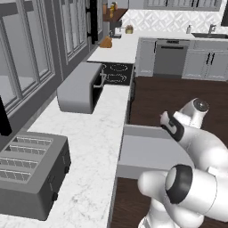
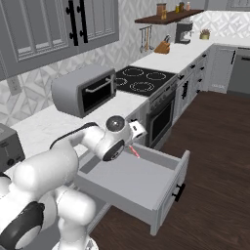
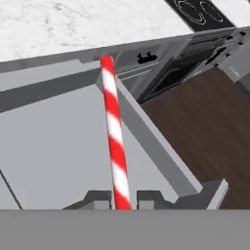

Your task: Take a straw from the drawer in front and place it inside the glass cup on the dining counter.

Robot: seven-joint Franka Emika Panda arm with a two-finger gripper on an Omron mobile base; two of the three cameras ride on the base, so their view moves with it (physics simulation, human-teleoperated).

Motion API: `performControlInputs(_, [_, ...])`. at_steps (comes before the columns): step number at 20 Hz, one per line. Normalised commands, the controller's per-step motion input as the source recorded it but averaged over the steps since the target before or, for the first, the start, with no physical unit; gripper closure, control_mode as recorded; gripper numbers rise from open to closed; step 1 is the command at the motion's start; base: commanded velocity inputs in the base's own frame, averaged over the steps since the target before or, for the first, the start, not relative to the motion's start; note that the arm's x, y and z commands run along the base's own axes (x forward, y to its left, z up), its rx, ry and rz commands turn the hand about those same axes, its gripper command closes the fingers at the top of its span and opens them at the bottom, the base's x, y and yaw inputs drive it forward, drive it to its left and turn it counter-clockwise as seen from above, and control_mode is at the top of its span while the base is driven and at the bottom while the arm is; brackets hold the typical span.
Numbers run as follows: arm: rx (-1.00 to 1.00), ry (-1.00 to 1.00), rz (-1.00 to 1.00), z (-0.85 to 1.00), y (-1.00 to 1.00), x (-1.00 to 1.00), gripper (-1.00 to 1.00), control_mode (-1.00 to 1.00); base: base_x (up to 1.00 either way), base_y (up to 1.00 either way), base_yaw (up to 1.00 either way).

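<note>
Claw (image 3: 122, 199) clamped on straw (image 3: 114, 132), above open drawer (image 2: 146, 180). We judge pick step done; next, carry to glass cup.

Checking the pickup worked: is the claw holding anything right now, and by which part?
Yes. The claw is shut on the thin red-and-white striped straw, gripping it at one end; the rest sticks out over the open grey drawer.

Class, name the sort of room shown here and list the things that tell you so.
A home kitchen, rendered: a stovetop set in a marble worktop, a toaster, and an oven beside the open drawer.
</note>
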Motion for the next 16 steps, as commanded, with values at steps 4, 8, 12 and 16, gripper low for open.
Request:
performControlInputs(4, [0.13,0.08,-0.03,1.0,0.0,-0.09,1.0,-1.0,0.0,0.0,0.0])
performControlInputs(8, [0.07,0.01,-0.01,0.64,0.08,-0.36,1.0,-1.0,0.0,0.0,0.0])
performControlInputs(12, [0.0,-0.04,-0.02,0.26,0.17,-0.5,1.0,-1.0,0.0,0.0,0.0])
performControlInputs(16, [-0.06,-0.18,0.0,0.04,0.2,-0.57,1.0,-1.0,0.0,0.0,0.0])
